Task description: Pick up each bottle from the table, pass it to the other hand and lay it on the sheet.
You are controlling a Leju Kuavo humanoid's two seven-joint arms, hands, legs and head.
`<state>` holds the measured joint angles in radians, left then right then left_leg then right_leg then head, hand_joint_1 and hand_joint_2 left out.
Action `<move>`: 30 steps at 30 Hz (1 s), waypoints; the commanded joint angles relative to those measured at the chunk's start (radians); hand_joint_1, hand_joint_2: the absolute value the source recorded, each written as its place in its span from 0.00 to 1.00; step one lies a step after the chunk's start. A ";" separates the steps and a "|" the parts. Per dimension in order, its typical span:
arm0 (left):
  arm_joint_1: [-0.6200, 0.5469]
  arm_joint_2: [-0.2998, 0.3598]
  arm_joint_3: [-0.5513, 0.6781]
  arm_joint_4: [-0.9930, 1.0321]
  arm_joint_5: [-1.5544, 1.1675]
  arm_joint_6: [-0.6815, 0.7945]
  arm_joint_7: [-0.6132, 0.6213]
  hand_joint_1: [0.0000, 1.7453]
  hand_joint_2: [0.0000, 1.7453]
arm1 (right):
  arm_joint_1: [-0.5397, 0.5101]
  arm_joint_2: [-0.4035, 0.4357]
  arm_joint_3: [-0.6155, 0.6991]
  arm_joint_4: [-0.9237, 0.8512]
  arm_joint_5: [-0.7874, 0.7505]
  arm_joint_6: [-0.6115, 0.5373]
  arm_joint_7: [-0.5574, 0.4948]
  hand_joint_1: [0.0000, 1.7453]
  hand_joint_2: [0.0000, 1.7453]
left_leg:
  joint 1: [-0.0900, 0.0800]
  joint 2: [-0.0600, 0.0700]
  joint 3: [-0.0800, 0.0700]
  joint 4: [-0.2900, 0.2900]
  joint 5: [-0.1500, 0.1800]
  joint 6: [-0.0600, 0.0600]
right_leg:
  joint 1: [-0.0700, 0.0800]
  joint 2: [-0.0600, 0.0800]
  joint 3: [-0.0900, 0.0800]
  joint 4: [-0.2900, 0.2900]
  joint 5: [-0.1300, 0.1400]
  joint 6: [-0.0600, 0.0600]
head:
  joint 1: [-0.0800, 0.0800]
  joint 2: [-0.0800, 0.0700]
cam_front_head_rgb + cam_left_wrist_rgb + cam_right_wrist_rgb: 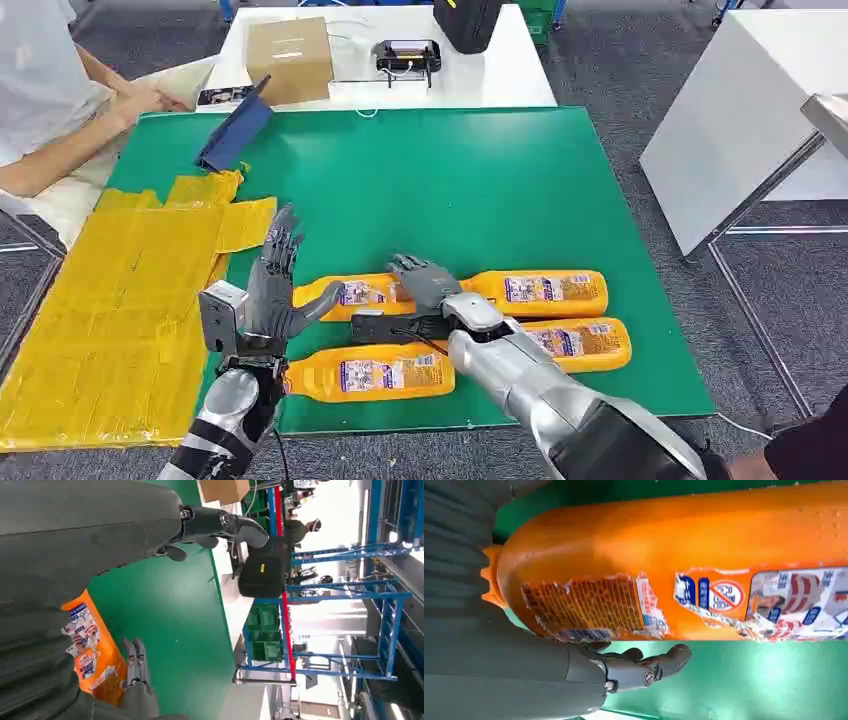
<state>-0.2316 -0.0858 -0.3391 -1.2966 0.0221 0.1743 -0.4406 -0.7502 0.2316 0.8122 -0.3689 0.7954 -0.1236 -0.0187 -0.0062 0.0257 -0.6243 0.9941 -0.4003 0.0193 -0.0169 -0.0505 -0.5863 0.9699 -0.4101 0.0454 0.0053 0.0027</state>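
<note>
Orange bottles (545,290) lie lower centre on the green table (480,190); right hand (425,285) rests fingers-spread among them, left hand (270,290) raised, fingers wide.

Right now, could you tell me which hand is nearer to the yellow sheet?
Left. The left hand is raised, fingers spread, just beside the yellow sheet; the right hand is over the orange bottles, farther away.

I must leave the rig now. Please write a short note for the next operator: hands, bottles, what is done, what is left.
Left hand: raised beside the bottles, fingers spread, holds nothing.
Right hand: reaching over the left bottle of the far row; whether it grips is unclear.
Four orange bottles lie on the green table.
Done: the yellow sheet has no bottle on it.
Left: pick, pass and lay all four.
</note>
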 commanded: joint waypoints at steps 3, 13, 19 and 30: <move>-0.013 0.010 -0.054 -0.013 -0.005 0.010 -0.013 0.00 1.00 | -0.018 -0.021 -0.013 0.071 0.027 -0.002 0.030 0.00 1.00 | 0.001 -0.004 0.003 0.000 -0.001 -0.001 | 0.001 0.001 0.004 -0.001 -0.001 -0.001 | 0.000 0.000; 0.016 0.015 -0.064 -0.055 -0.005 0.010 -0.016 0.00 1.00 | -0.004 -0.025 0.001 0.072 0.080 -0.042 0.056 0.76 1.00 | 0.001 -0.003 0.002 0.000 -0.001 -0.001 | 0.000 0.001 0.004 -0.001 -0.001 -0.001 | 0.000 0.000; 0.006 0.014 -0.049 -0.044 -0.005 0.016 -0.014 0.00 1.00 | -0.002 -0.029 -0.015 0.065 0.095 -0.084 0.048 0.96 1.00 | 0.001 -0.003 0.002 0.000 -0.001 -0.001 | 0.000 0.001 0.004 -0.001 -0.001 -0.001 | 0.000 0.000; 0.022 0.010 -0.033 -0.055 -0.012 0.023 -0.008 0.00 1.00 | 0.032 -0.038 -0.066 0.027 0.107 -0.254 0.021 1.00 1.00 | 0.001 -0.003 0.003 0.000 -0.001 -0.001 | 0.000 0.002 0.004 -0.001 -0.001 -0.001 | 0.000 0.000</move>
<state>-0.1976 -0.0855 -0.3803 -1.3668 0.0153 0.1911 -0.4604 -0.7172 0.2144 0.7889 -0.3452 0.8991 -0.2930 0.0217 -0.0063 0.0254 -0.6243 0.9941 -0.4003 0.0193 -0.0170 -0.0506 -0.5857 0.9699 -0.4101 0.0454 0.0053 0.0027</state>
